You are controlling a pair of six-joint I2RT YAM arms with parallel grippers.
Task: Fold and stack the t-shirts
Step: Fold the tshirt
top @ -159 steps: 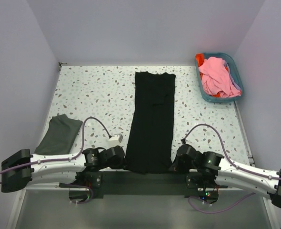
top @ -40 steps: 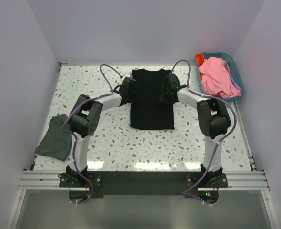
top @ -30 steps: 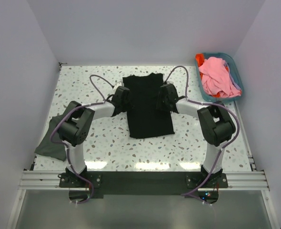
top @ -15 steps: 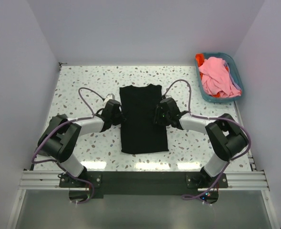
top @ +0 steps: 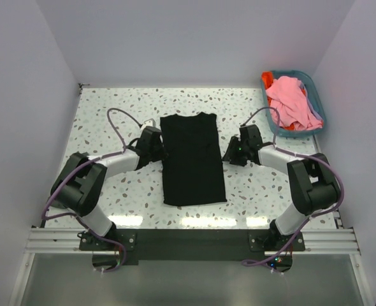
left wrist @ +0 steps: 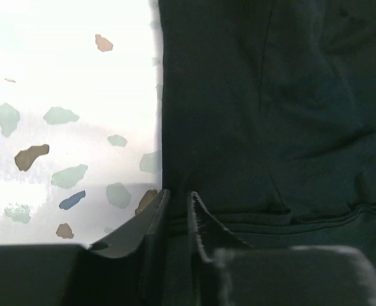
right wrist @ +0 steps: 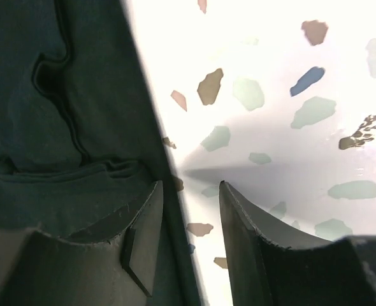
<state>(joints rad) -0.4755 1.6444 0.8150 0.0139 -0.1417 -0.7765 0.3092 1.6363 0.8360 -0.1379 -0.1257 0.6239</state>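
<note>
A large black t-shirt (top: 193,159) lies folded into a long rectangle in the middle of the table. My left gripper (top: 159,145) is at its left edge. In the left wrist view its jaws (left wrist: 178,201) are closed to a narrow slit with the black fabric (left wrist: 258,115) between them. My right gripper (top: 230,153) sits just off the shirt's right edge and is open. In the right wrist view (right wrist: 191,191) one finger is over the shirt's edge (right wrist: 35,95) and the other over bare table. The dark grey t-shirt is hidden under my left arm's elbow.
A teal basket (top: 278,132) at the back right holds a pink t-shirt (top: 291,102) and an orange-red one (top: 267,80). White walls close in the speckled table (top: 111,108) on three sides.
Both grippers pulled the folded black shirt from the back toward the middle of the table. The right gripper has since opened and moved right, off the shirt. The left stays at the edge.
</note>
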